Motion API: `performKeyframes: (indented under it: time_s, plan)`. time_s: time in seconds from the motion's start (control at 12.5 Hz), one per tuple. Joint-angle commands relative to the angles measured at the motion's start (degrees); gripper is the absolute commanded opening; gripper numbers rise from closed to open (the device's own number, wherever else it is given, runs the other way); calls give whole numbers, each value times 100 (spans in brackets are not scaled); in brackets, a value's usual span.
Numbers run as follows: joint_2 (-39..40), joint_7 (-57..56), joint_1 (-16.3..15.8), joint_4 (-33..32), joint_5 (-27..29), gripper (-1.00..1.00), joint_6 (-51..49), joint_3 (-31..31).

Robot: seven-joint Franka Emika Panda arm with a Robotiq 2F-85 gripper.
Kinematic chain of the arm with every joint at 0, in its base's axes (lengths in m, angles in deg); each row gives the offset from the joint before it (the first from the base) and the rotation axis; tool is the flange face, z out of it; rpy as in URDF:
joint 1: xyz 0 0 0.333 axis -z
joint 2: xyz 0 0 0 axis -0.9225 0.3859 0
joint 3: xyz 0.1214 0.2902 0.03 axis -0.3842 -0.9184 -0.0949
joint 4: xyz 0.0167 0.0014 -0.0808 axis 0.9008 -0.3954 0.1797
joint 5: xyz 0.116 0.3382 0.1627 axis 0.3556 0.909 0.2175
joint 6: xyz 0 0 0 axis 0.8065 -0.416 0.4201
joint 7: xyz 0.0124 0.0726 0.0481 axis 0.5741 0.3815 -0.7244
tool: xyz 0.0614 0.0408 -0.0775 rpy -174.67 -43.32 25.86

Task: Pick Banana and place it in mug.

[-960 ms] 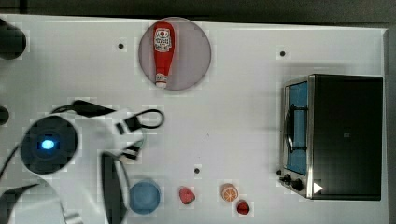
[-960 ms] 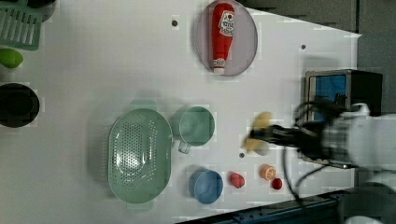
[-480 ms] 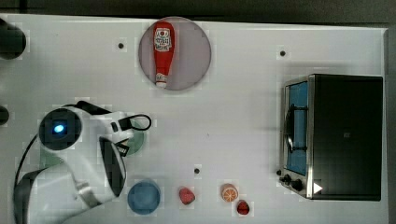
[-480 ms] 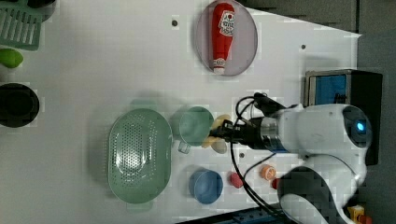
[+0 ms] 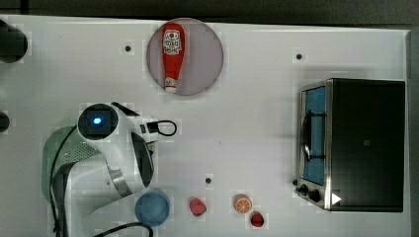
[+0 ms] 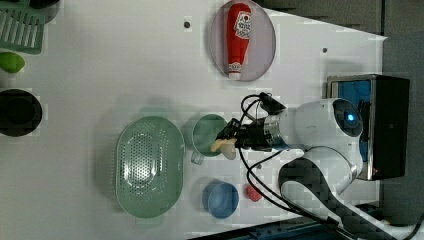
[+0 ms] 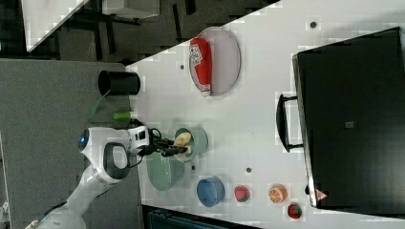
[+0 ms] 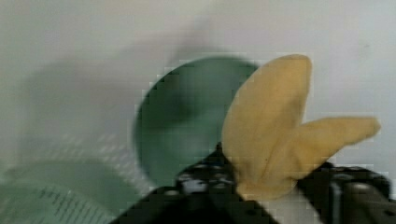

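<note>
- So far the pick looks done: the banana (image 8: 275, 135) is off the counter (image 5: 257, 123) and sits between the jaws of the hand (image 6: 231, 138), which grasps it at its lower, whitish end.
- Seen from the left view, the banana hangs at the rim of the mug (image 6: 207, 135), on the mug's right side; in the wrist view part of it overlaps the mug's mouth.
- What is left, I judge, is to bring it fully over the opening and let it drop in; the mug looks empty.
- Near the mug stand the pale-green colander (image 6: 150, 167) and the blue bowl (image 6: 220, 199), with small red and orange toy fruits (image 5: 242, 203) further along.
- Elsewhere on the white counter lie a ketchup bottle (image 5: 171, 55) on a round plate (image 5: 205, 59) and a black toaster oven (image 5: 365, 143).
- Beyond the counter's edge, the right view shows dark flooring.
</note>
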Motion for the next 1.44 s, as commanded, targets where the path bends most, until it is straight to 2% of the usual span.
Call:
performKeyframes:
  time_s: [0.08, 0.24, 0.32, 0.56, 0.8, 1.12, 1.44]
  plan:
    - [-312, 752, -98, -164, 40, 43, 251, -176]
    - [-316, 753, -98, -162, -6, 89, 462, -172]
    - [-321, 753, -99, -161, -5, 100, 535, -179]
    - [-573, 798, -65, -113, 24, 100, 634, -130]
    - [-1315, 797, 35, 33, 19, 100, 330, 93]
    - [-2316, 441, 114, 510, 16, 100, -1270, 865]
    - [-2803, 413, 139, 1236, 12, 100, -2735, 1757]
